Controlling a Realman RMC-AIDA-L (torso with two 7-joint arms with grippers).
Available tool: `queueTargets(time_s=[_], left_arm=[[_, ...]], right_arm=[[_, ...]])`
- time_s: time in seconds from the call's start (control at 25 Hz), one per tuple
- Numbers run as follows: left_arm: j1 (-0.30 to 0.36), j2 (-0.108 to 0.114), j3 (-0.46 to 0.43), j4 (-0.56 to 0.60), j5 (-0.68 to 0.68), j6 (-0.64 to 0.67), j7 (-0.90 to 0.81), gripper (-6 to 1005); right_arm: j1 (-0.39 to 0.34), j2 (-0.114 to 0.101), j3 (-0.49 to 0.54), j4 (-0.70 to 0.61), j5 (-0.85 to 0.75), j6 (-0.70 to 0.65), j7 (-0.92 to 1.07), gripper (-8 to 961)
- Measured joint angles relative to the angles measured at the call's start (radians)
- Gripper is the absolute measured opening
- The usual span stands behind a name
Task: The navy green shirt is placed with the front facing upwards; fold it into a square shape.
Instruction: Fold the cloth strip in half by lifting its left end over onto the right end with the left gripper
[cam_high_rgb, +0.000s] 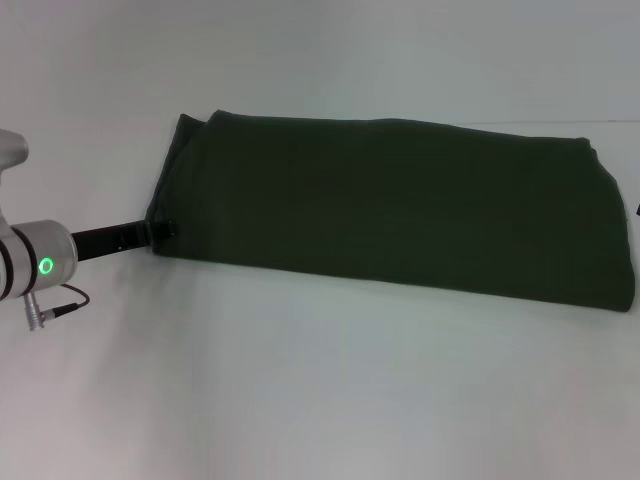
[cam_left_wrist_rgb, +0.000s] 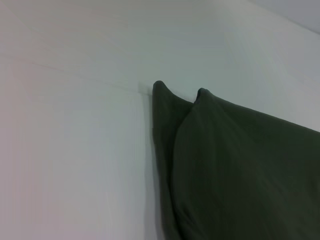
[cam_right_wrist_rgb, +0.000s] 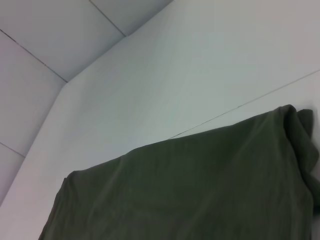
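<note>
shirt: navy green shirt (cam_high_rgb: 400, 205) already folded into a long band, mid-far counter (cam_high_rgb: 300, 400), lettering hidden
long axis: runs left-right across the counter, slightly skewed, right end nearer the robot
left hand: left hand (cam_high_rgb: 163, 229) at the band's left near corner, touching the cloth; grip width can't tell
right hand: not visible; its wrist view looks over the right end
nearer arm: left
judgement: next fold probably carries one short end along the long axis toward the other

Bare table (cam_high_rgb: 300, 400) around shirt (cam_high_rgb: 400, 210)
</note>
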Motion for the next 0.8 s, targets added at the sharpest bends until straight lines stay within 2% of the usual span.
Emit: queueTargets(time_s=[0.56,0.8], left_arm=[[-0.006,0.001,0.003,0.0,0.001,-0.012,-0.005,42],[0.012,0.001,-0.003,0.028,0.002,-0.012,-0.007,27]], right_arm=[[-0.002,0.0,0.002,-0.001,0.0,-0.003,-0.001,681],[-0.002,0.001,0.002,0.002,0.0,0.001,-0.001,681]])
